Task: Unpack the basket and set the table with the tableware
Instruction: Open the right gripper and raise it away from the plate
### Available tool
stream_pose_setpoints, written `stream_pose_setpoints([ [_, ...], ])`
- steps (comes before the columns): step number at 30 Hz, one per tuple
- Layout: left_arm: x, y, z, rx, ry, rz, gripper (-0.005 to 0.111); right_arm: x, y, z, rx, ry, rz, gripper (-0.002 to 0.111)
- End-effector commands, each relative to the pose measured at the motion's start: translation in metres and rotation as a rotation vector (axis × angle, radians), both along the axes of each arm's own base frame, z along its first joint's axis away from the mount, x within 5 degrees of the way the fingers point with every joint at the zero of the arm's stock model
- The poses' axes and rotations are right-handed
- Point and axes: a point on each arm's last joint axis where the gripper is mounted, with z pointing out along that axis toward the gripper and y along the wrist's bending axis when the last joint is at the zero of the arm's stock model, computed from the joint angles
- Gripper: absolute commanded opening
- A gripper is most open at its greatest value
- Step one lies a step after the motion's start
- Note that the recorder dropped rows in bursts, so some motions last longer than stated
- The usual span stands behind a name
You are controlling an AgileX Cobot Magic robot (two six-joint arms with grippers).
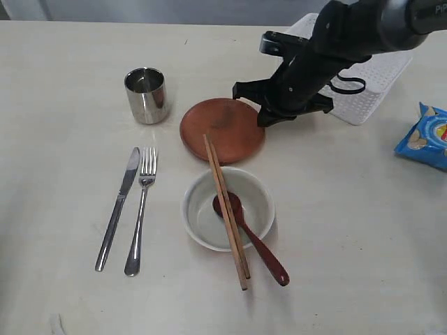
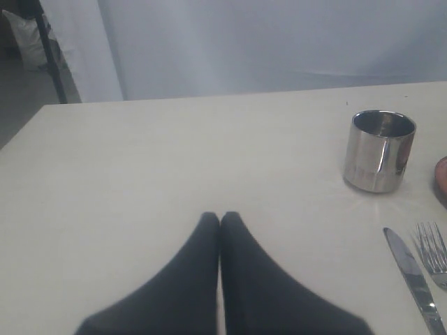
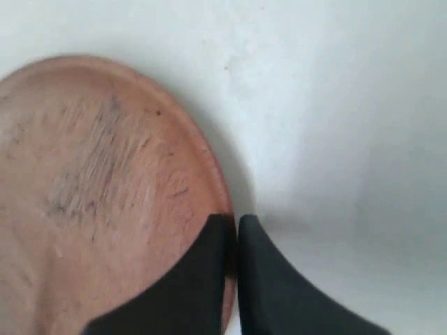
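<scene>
The round brown plate (image 1: 222, 129) (image 3: 105, 195) lies on the table (image 1: 56, 139) just beyond the off-white bowl (image 1: 201, 209). My right gripper (image 1: 264, 120) (image 3: 234, 220) is at the plate's right edge, shut on its rim with one finger over the plate and the other outside it. Wooden chopsticks (image 1: 225, 209) and a reddish-brown spoon (image 1: 255, 244) rest across the bowl. A steel knife (image 1: 119, 208) (image 2: 412, 279) and fork (image 1: 142, 209) (image 2: 433, 251) lie left of the bowl, and a steel cup (image 1: 145, 95) (image 2: 378, 150) stands behind them. My left gripper (image 2: 220, 216) is shut and holds nothing, raised over bare table left of the cup.
The white basket (image 1: 370, 87) stands at the back right, partly behind the right arm. A blue chip bag (image 1: 426, 136) lies at the right edge. The left arm does not show in the exterior view.
</scene>
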Motion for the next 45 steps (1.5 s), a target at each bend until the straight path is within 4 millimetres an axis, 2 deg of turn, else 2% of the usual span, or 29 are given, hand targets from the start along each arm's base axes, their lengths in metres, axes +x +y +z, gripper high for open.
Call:
stream_pose_setpoints([
  [1, 0.0, 0.0, -0.001, -0.011, 0.001, 0.001, 0.0, 0.001, -0.003, 0.001, -0.021, -0.016, 0.03, 0.0],
  [5, 0.0, 0.0, -0.001, -0.011, 0.001, 0.001, 0.0, 0.004, -0.013, 0.001, -0.032, -0.007, 0.018, 0.0],
  [9, 0.0, 0.0, -0.001, -0.011, 0.001, 0.001, 0.0, 0.01, -0.034, 0.001, -0.035, 0.018, -0.035, 0.0],
  [12, 0.0, 0.0, -0.001, -0.011, 0.001, 0.001, 0.0, 0.012, -0.041, 0.0, -0.032, 0.036, -0.06, 0.0],
  [28, 0.0, 0.0, -0.001, -0.011, 0.001, 0.001, 0.0, 0.011, -0.041, 0.001, -0.02, 0.033, -0.035, 0.0],
  [33, 0.0, 0.0, -0.001, -0.011, 0.001, 0.001, 0.0, 0.011, -0.041, 0.007, -0.016, 0.018, -0.032, 0.0],
  [36, 0.0, 0.0, -0.001, -0.011, 0.001, 0.001, 0.0, 0.011, -0.041, 0.015, -0.01, -0.003, -0.032, 0.013],
  [40, 0.0, 0.0, -0.001, -0.011, 0.001, 0.001, 0.0, 0.011, -0.041, 0.023, -0.004, -0.023, -0.032, 0.04],
  [42, 0.0, 0.0, -0.001, -0.011, 0.001, 0.001, 0.0, 0.01, -0.041, 0.028, -0.001, -0.029, -0.031, 0.046],
  [45, 0.0, 0.0, -0.001, -0.011, 0.001, 0.001, 0.0, 0.008, -0.041, 0.038, 0.006, -0.036, -0.025, 0.044],
])
